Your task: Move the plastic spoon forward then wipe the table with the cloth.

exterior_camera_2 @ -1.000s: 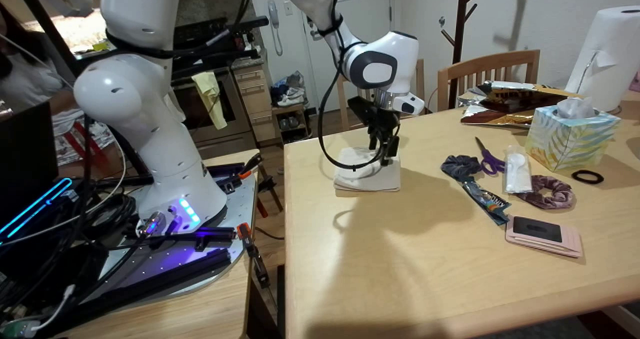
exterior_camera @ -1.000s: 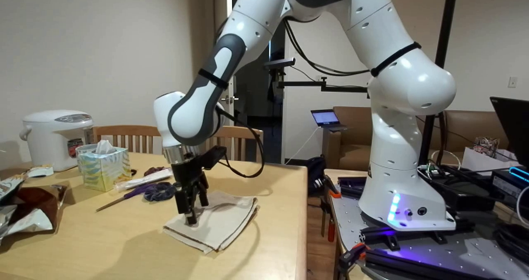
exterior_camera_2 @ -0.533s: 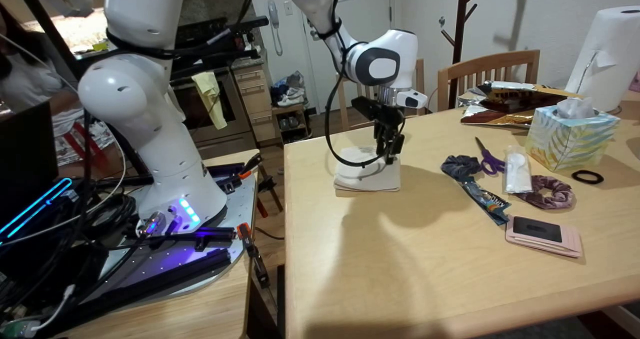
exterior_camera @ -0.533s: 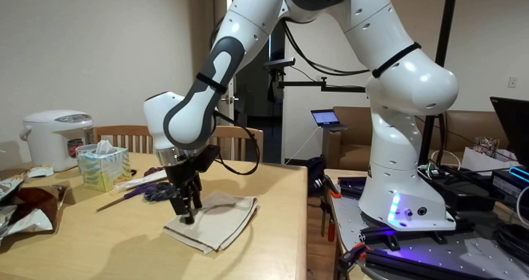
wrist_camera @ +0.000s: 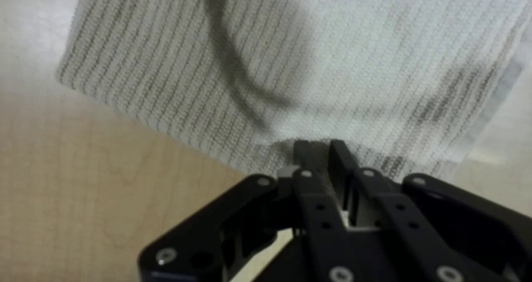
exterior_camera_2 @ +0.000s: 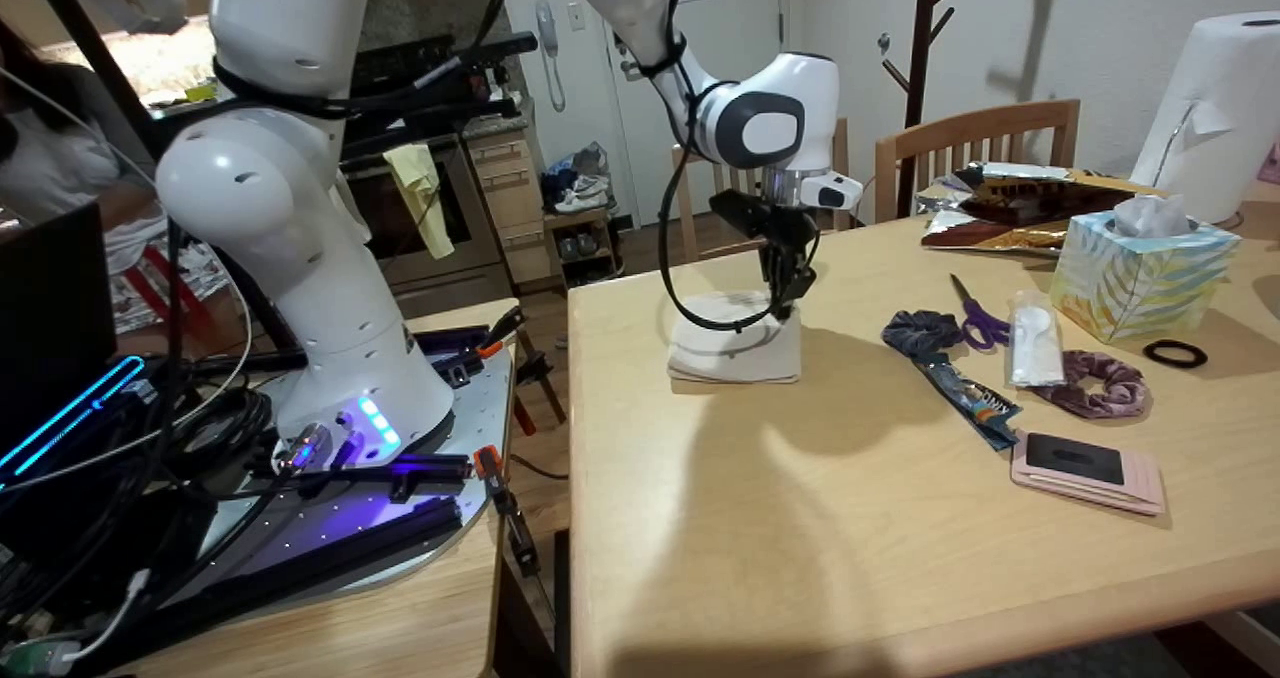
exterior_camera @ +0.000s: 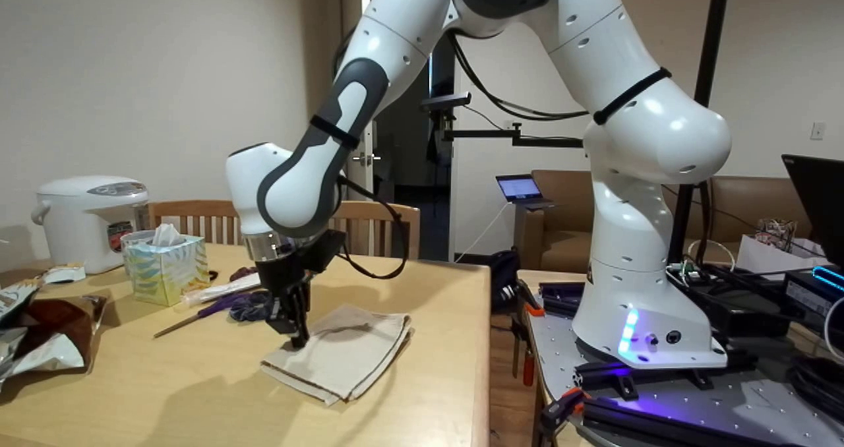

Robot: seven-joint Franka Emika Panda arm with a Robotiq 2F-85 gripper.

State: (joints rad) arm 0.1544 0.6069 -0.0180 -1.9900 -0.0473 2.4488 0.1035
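Above the wooden table (exterior_camera_2: 930, 498) my arm (exterior_camera: 422, 18) arches down, its pincer (wrist_camera: 320, 149), spread earlier, nearly closed at the folded cloth (exterior_camera: 349, 353), any grip unclear.

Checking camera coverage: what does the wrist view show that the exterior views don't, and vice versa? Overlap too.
Only the wrist view: the ribbed weave of the cloth and the narrow gap between the jaws.

Only the exterior views: the wrapped plastic spoon, purple-handled scissors, tissue box and robot arm.

Shared: the cloth, part of the table, and the jaws close together at the cloth. Whether they grip it, I can't tell.
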